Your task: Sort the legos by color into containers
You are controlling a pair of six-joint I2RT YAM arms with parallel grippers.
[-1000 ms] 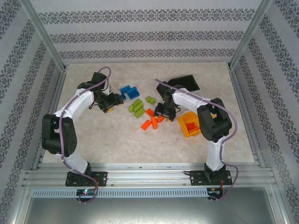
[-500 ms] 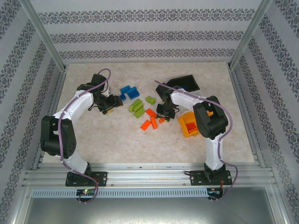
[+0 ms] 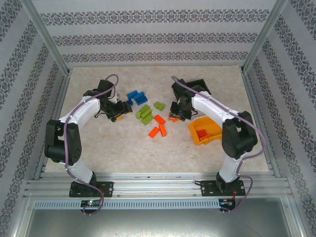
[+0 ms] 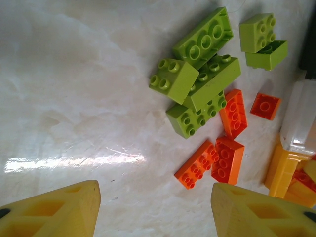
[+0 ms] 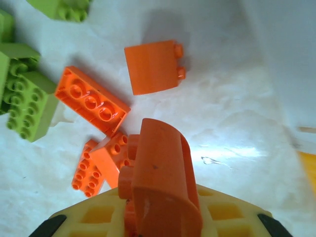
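Note:
Lime green legos [image 3: 144, 113] and orange-red legos [image 3: 159, 127] lie mid-table, with blue legos [image 3: 136, 96] behind them. My right gripper [image 3: 175, 116] hovers just right of the orange pile, shut on an orange-red brick [image 5: 160, 177] that stands between its jaws. More orange bricks [image 5: 92, 100] lie below it on the table. My left gripper [image 4: 155, 197] is open and empty, low over bare table left of the green bricks [image 4: 205, 81] and orange bricks [image 4: 212, 160]. The orange-yellow bin [image 3: 205, 131] holds red bricks. The black bin [image 3: 195, 86] is tipped at the back.
A white bin [image 3: 111, 100] sits partly hidden behind my right wrist. Patterned walls and metal rails [image 3: 148, 183] enclose the table. There is open table in front of the bricks and along the far wall.
My right gripper has lifted back and to the right off the orange pile with an orange brick, its elbow swinging right. The left arm has barely shifted.

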